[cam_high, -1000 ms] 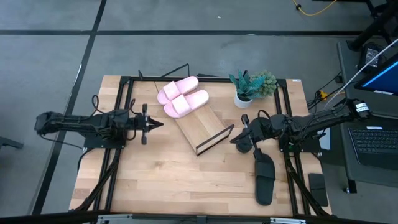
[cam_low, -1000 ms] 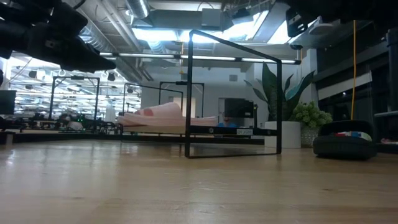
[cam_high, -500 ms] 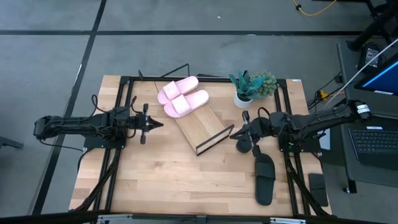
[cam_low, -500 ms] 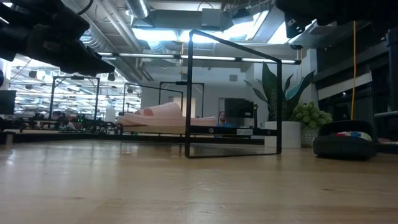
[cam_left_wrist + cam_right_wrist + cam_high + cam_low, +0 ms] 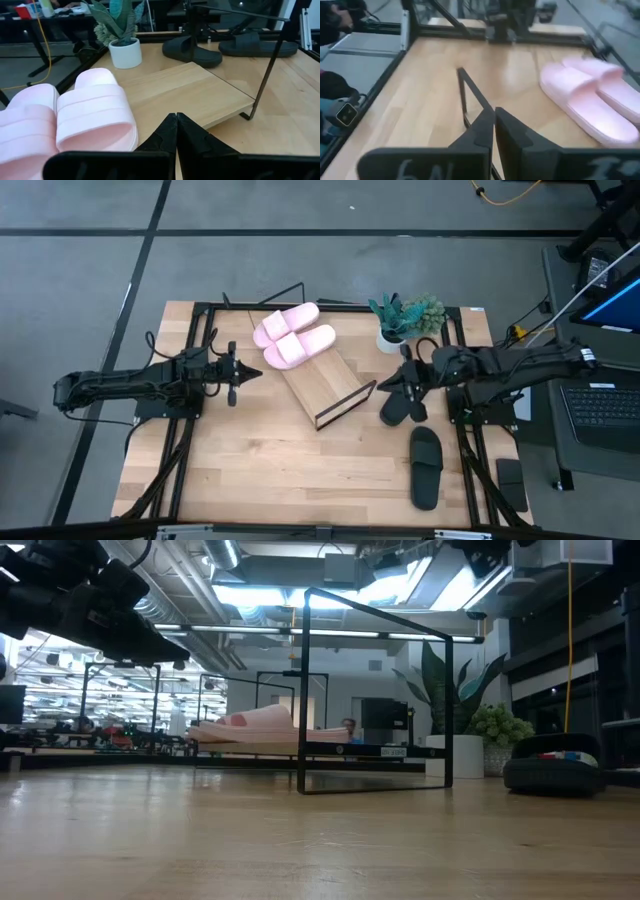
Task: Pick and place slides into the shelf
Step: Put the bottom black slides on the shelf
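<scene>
Both pincers hang closed and empty over the surface (image 5: 250, 470): the left pincer (image 5: 256, 373) beside the shelf (image 5: 322, 385), the right pincer (image 5: 380, 387) at its low end. Two pink slides (image 5: 290, 336) lie on the shelf's upper part. One black slide (image 5: 426, 466) lies on the surface and another black slide (image 5: 395, 408) under the right arm.

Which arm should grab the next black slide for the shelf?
Right. The right tool hovers by one black slide, and the other black slide lies on that side too. The left tool waits beside the shelf.
</scene>
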